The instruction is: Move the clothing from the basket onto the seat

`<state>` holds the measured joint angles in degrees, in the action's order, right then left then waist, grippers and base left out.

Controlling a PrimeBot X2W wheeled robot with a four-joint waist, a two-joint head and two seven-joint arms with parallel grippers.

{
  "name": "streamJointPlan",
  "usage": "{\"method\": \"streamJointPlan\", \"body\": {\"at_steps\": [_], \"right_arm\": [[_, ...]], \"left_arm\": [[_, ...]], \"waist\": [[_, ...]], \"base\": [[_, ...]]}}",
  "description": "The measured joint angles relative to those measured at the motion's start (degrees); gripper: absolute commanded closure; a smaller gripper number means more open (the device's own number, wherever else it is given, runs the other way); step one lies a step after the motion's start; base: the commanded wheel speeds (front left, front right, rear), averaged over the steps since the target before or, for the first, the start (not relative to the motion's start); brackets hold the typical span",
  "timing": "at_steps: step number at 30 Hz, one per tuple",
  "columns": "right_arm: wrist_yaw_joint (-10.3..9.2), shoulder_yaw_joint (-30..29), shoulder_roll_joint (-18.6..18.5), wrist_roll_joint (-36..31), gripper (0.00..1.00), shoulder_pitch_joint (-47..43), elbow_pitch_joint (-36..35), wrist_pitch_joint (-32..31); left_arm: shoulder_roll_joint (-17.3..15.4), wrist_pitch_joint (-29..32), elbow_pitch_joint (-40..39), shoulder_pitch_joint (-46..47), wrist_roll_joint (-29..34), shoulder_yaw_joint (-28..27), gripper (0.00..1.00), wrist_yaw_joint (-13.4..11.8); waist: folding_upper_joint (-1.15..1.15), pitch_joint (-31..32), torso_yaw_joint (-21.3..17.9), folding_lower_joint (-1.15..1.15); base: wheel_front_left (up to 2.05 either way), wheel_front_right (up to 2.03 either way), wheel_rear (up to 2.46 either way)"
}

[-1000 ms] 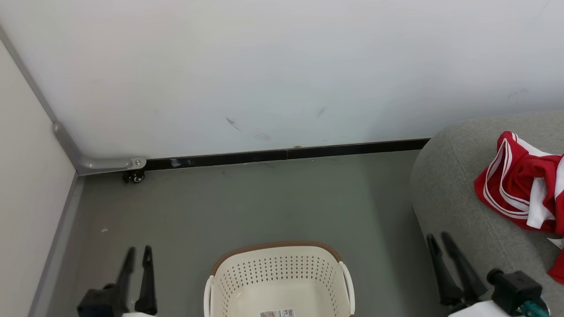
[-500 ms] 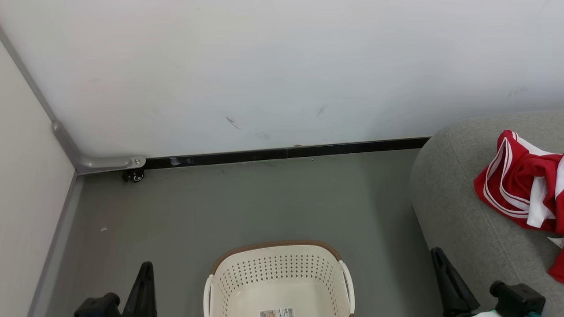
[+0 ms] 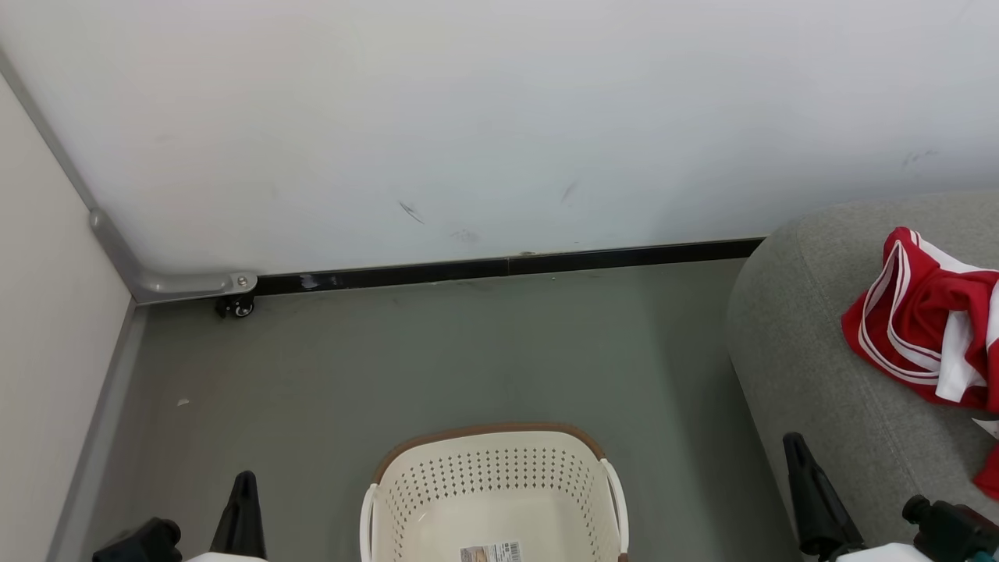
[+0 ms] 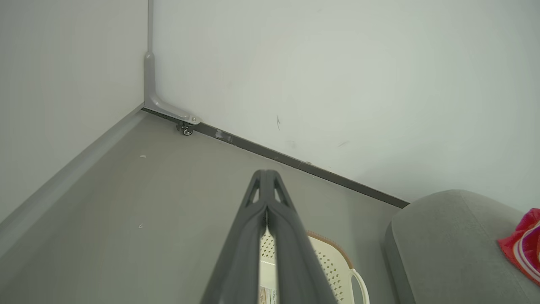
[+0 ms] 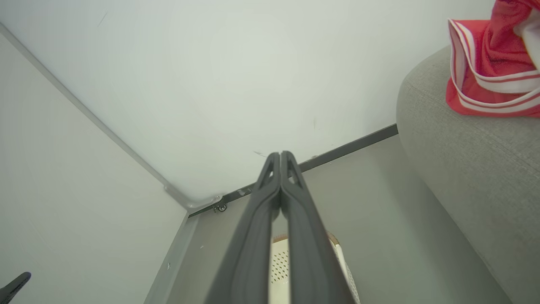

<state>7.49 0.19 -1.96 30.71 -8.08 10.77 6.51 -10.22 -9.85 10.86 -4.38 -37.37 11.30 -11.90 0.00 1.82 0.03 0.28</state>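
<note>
Head view: the basket stands on the grey floor at 6 o'clock, its rounded brown-rimmed end pointing to 12 o'clock towards the wall; a barcode label lies on its floor. The seat is at 4 o'clock, and the clothing lies on top of it at 3 o'clock, well apart from the basket. The heap's long axis runs roughly 12 to 6 o'clock, cut off by the picture's edge, and its white-striped hem faces 9 o'clock. The left gripper at 7 o'clock and the right gripper at 5 o'clock each point to about 12 o'clock, closed and holding nothing.

Left wrist view: the left gripper has its fingers pressed together, bare, above the basket at 6 o'clock. The seat is at 4 o'clock, with a red corner of the clothing on it.

Right wrist view: the right gripper is likewise closed on nothing, over the basket at 6 o'clock. The clothing rests on the seat at 2 o'clock, striped hem hanging towards 6 o'clock
</note>
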Motion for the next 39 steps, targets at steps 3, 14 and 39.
{"method": "streamJointPlan", "body": {"at_steps": [3, 14, 39], "right_arm": [[0.0, -0.1, 0.0, 2.6, 1.0, 0.3, 0.0, -0.5], [-0.01, -0.7, -0.6, 12.1, 1.0, 1.4, 0.2, -1.7], [-0.01, -1.6, -1.8, 32.7, 1.0, 5.2, 1.9, -4.7]], "left_arm": [[0.3, 0.7, 0.0, 0.0, -2.3, -0.6, 1.0, 0.8], [1.4, 2.7, -0.1, 0.1, -10.3, -2.7, 1.0, 3.3], [3.5, 7.4, 0.9, 2.4, -27.8, -7.1, 1.0, 8.5]], "waist": [[0.0, 0.0, 0.0, 0.17], [0.0, 0.3, 0.0, 0.65], [0.0, -0.6, 0.0, -0.01]], "base": [[0.0, 0.0, 0.0], [0.0, 0.0, 0.0], [0.0, 0.0, 0.0]]}}
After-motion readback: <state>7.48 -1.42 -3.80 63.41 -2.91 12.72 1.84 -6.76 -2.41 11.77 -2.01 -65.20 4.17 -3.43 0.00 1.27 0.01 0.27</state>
